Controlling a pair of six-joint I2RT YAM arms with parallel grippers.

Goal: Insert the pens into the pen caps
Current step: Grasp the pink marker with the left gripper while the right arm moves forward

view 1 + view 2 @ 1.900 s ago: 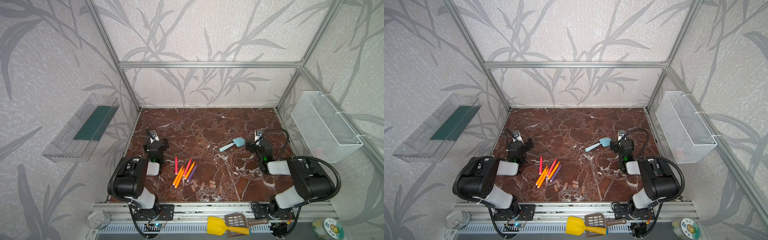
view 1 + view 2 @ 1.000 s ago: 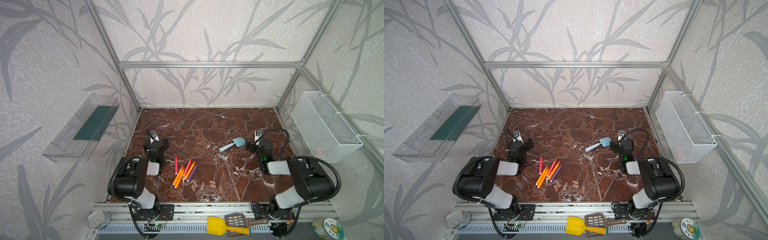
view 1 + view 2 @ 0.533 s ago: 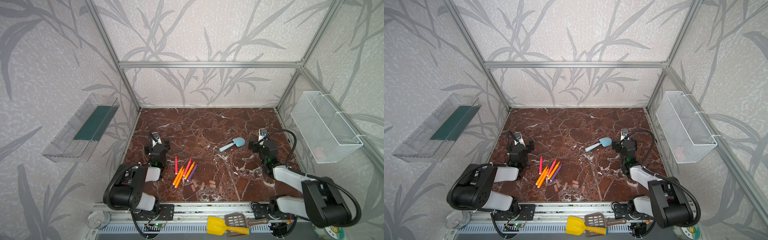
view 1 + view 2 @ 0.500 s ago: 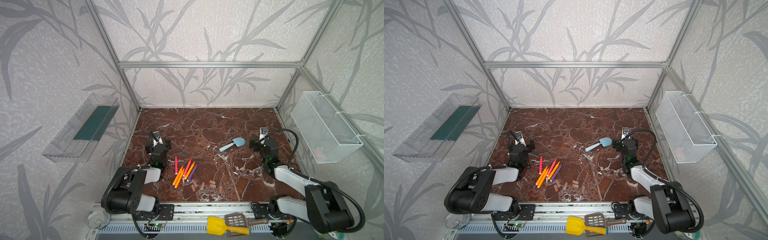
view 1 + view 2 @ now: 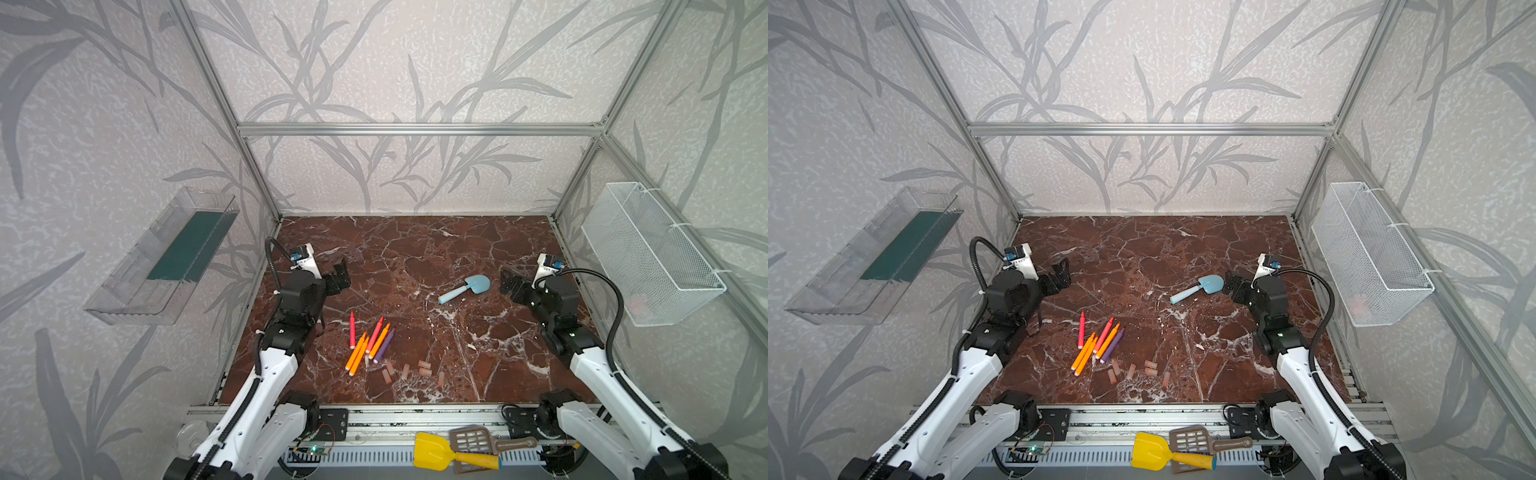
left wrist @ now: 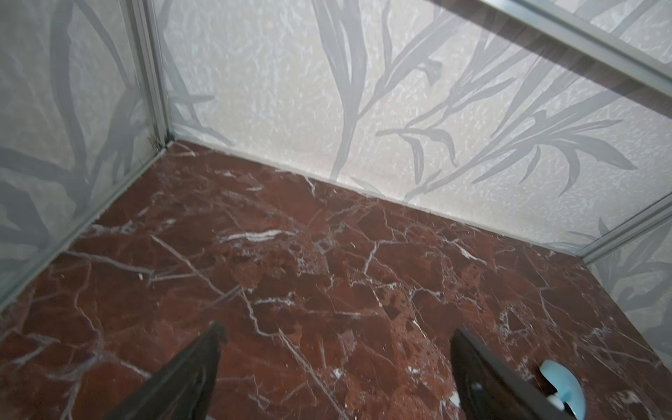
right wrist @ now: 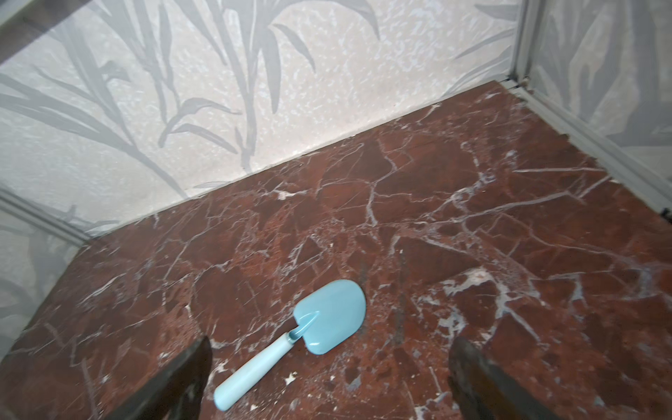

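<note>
Several pens, orange, red-pink and purple, lie bunched on the marble floor, front left of centre. Just in front of them several pale pen caps lie scattered. My left gripper hovers open behind and left of the pens, holding nothing. Far on the right side, my right gripper is open and empty too. Neither wrist view shows the pens or the caps.
A light-blue toy shovel lies just left of the right gripper. A wire basket hangs on the right wall, a clear tray on the left wall. A yellow scoop lies beyond the front rail.
Both arms have unfolded from their low, tucked pose and stretched up and back. Both grippers stayed open. The pens, caps and shovel have not moved.
</note>
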